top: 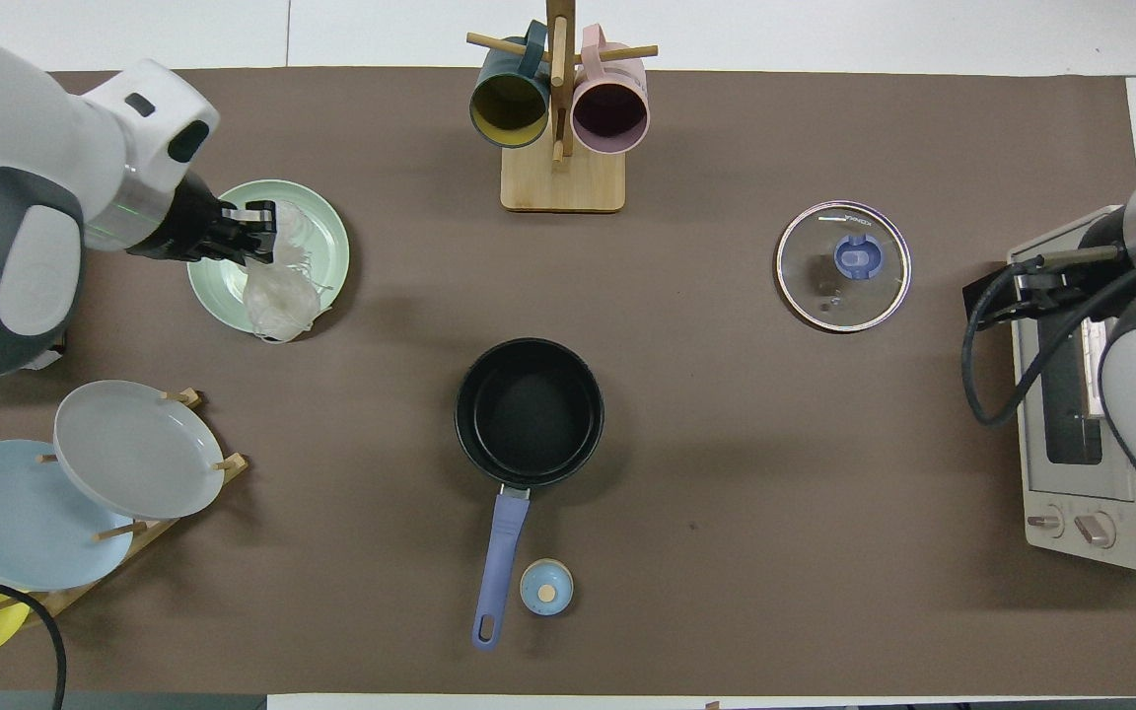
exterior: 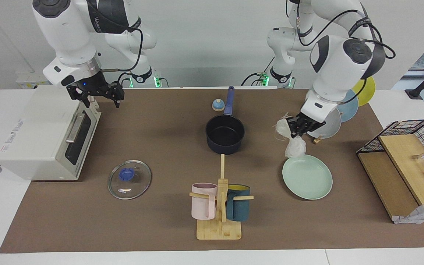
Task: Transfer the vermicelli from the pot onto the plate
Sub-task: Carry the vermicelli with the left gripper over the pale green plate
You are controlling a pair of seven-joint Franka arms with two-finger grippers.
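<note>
- The vermicelli hangs in the air from the left gripper, which is closed on the top of the bundle; it is not in the pot.
- The lower lump of the vermicelli is just above the rim of the plate, at the part of the rim nearest to the robots. In the overhead view the bundle covers a part of the plate; I cannot tell if its lowest strands touch the plate.
- The bundle is whitish and half clear, with two lumps: one beside the fingers, one below. Some thin strands stick out at the sides.
- The plate is pale green, lies flat on the brown mat and has nothing on it. Around it the mat is bare toward the mat's edge farthest from the robots and toward the pot.
- The pot stands in the middle of the mat, well apart from the plate. Its black inside holds nothing, and its blue handle points toward the robots.
- A small blue knob lies just beside the end of the handle.
- The plate rack with a grey, a light blue and a yellow plate stands near the mat's corner at the left arm's end; the left arm hides part of it in the facing view.
- The right gripper waits with its fingers wide apart and holds nothing, up over the toaster oven at the right arm's end of the table.
- The glass lid lies flat on the mat near the oven.
- The mug stand is at the mat's edge farthest from the robots; the overhead view cuts off its top.
</note>
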